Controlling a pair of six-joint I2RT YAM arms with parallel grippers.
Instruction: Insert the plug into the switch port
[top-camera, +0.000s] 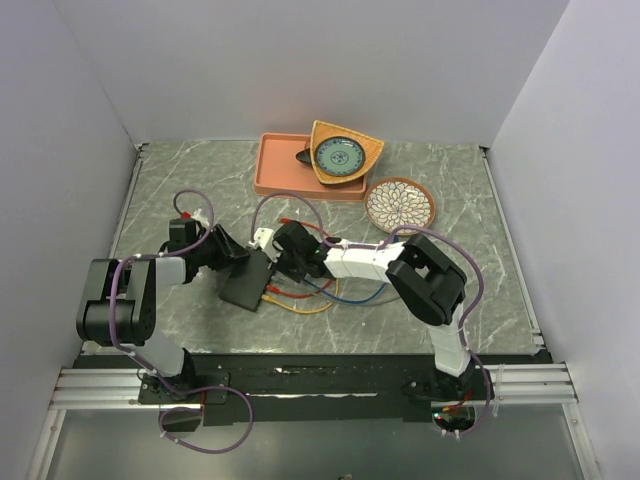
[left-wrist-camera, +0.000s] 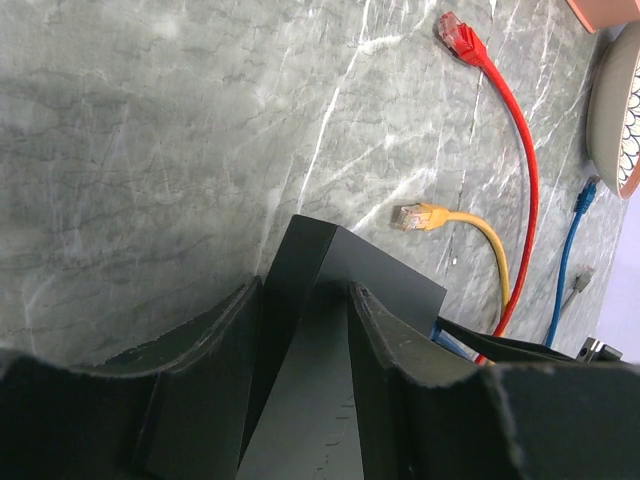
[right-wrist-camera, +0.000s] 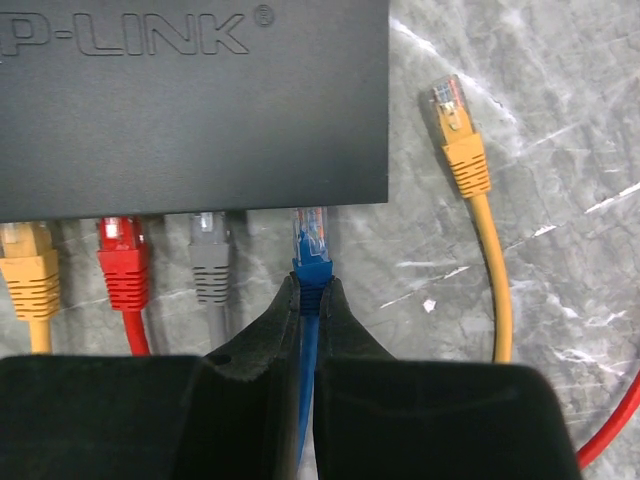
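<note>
The black switch (top-camera: 247, 280) lies left of the table's middle, and in the right wrist view (right-wrist-camera: 190, 110) its port edge faces my fingers. My left gripper (top-camera: 232, 255) is partly open around the switch's edge, with the box (left-wrist-camera: 370, 270) between its fingers (left-wrist-camera: 215, 340). My right gripper (right-wrist-camera: 308, 300) is shut on the blue plug (right-wrist-camera: 311, 245). The plug's clear tip sits at the switch's edge, at the rightmost port. How deep it sits is hidden. Yellow (right-wrist-camera: 30, 275), red (right-wrist-camera: 123, 262) and grey (right-wrist-camera: 210, 262) plugs sit in the ports to its left.
A loose yellow plug (right-wrist-camera: 455, 125) lies right of the switch, and a loose red plug (left-wrist-camera: 455, 35) lies farther off. Cables curl in front of the switch (top-camera: 310, 298). A salmon tray (top-camera: 275, 175), a teal dish (top-camera: 340, 155) and a patterned plate (top-camera: 400, 205) stand at the back.
</note>
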